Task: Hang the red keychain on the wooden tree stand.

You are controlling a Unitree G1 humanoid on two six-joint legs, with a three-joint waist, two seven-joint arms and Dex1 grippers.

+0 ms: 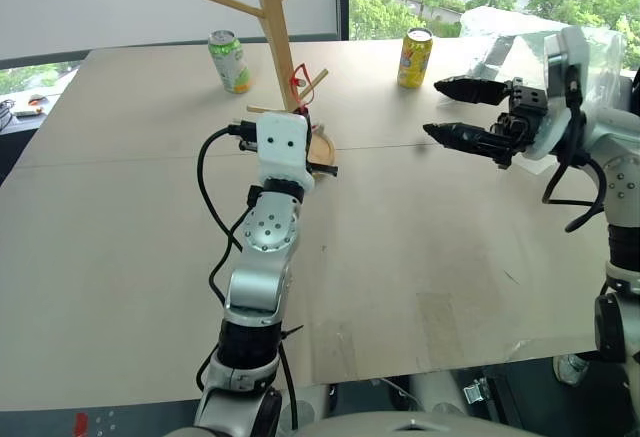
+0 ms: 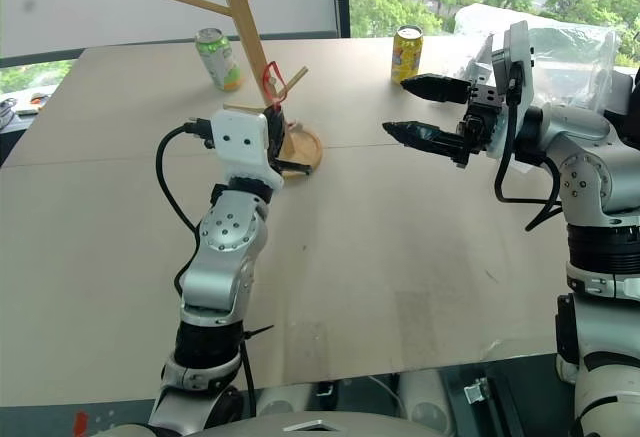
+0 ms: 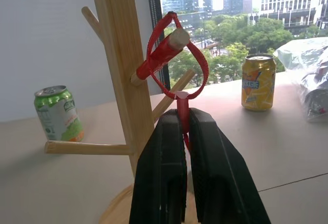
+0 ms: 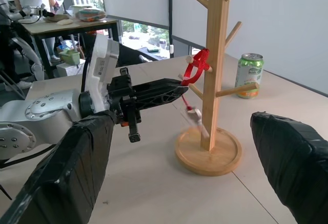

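Observation:
The wooden tree stand [image 1: 274, 27] rises from its round base [image 1: 323, 147] at the table's far middle. The red keychain [image 3: 177, 55] has its loop around one upward peg of the stand, on the side nearest me. My left gripper [image 3: 184, 115] is shut on the red strap just under the loop, right beside the pole. From the right wrist view a small pale key [image 4: 195, 115] dangles below those fingers. My right gripper [image 1: 433, 107] hovers open to the right of the stand, pointing left at it, with nothing between its fingers.
A green can [image 1: 229, 60] stands to the left behind the stand and a yellow can [image 1: 415, 57] to the right behind it. A clear plastic bag [image 1: 500, 32] lies at the far right. The tan table [image 1: 420, 257] is bare toward its near edge.

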